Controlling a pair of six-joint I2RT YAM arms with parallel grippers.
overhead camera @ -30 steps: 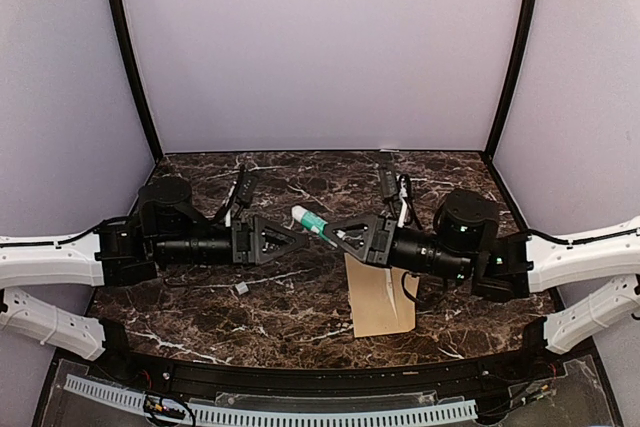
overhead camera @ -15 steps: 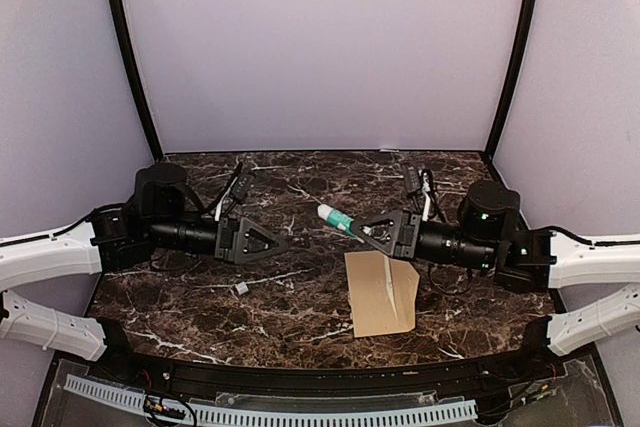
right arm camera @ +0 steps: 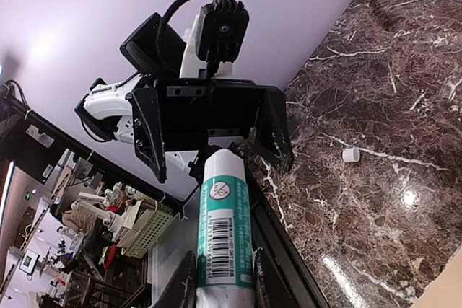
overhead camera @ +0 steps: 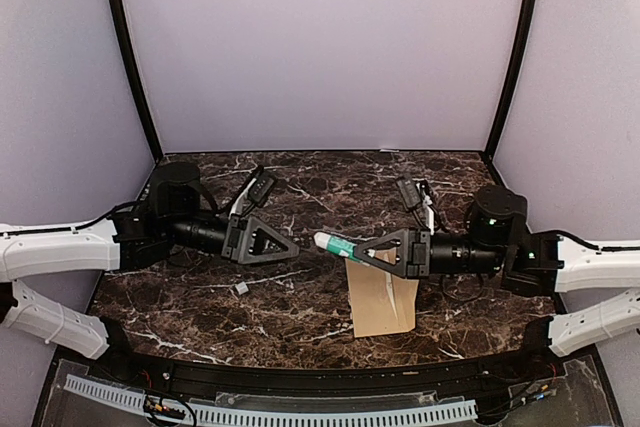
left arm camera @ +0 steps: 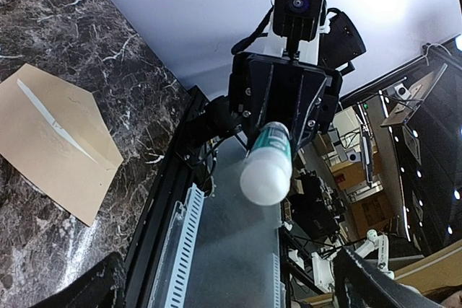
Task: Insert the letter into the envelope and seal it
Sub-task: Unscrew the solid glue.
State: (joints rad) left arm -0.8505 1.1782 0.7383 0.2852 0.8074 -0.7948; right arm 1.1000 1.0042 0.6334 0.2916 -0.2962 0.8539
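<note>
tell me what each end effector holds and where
Right end effector grips the white-and-green glue tube by one end, the rest sticking out. Left end effector holds nothing.

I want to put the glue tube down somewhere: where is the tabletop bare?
Bare marble: the far strip of the table along the back wall, and the near patch between the small white cap and the envelope. Crowded: the middle, where the open left pincer faces the right pincer holding the glue tube.

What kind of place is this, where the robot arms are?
Probably a robot lab's test booth: a left arm and right arm bolted at a marble-patterned table, plain walls around it, and stacked boxes beyond.
</note>
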